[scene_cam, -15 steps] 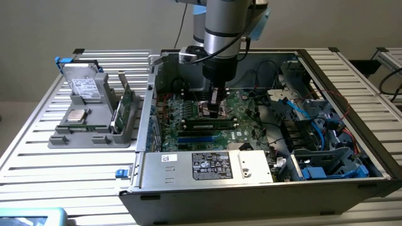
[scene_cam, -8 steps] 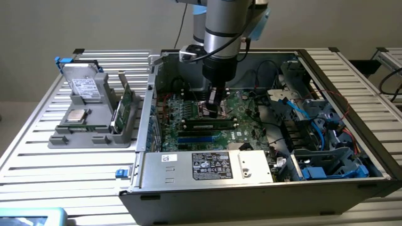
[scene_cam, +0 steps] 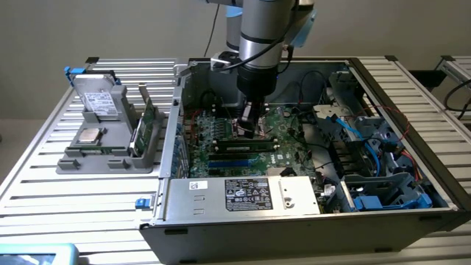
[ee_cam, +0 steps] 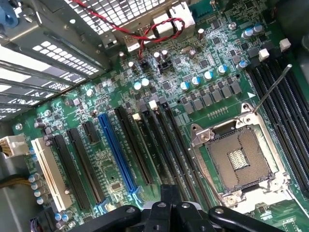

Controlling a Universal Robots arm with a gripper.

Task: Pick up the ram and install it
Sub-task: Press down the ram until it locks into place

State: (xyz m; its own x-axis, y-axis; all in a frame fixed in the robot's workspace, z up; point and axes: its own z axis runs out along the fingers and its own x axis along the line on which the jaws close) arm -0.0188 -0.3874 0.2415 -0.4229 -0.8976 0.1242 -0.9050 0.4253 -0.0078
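The arm reaches down into the open computer case (scene_cam: pixel 353 66), and my gripper (scene_cam: pixel 249 128) hangs just over the green motherboard (scene_cam: pixel 283 124). Close in front of it, a slim green strip with dark chips, which looks like the ram (scene_cam: pixel 245 147), lies along a long black slot. I cannot tell how deeply it sits. In the wrist view my gripper (ee_cam: pixel 170 198) hovers between the dark expansion slots and the open CPU socket (ee_cam: pixel 239 157). I see nothing green held in it.
One blue slot runs in front of the strip. The power supply box (scene_cam: pixel 243 194) walls the case front, and drive cages with cables (scene_cam: pixel 375 165) fill the exterior view's right. A grey holder (scene_cam: pixel 110 157) left of the case carries a drive and upright green boards (scene_cam: pixel 147 126).
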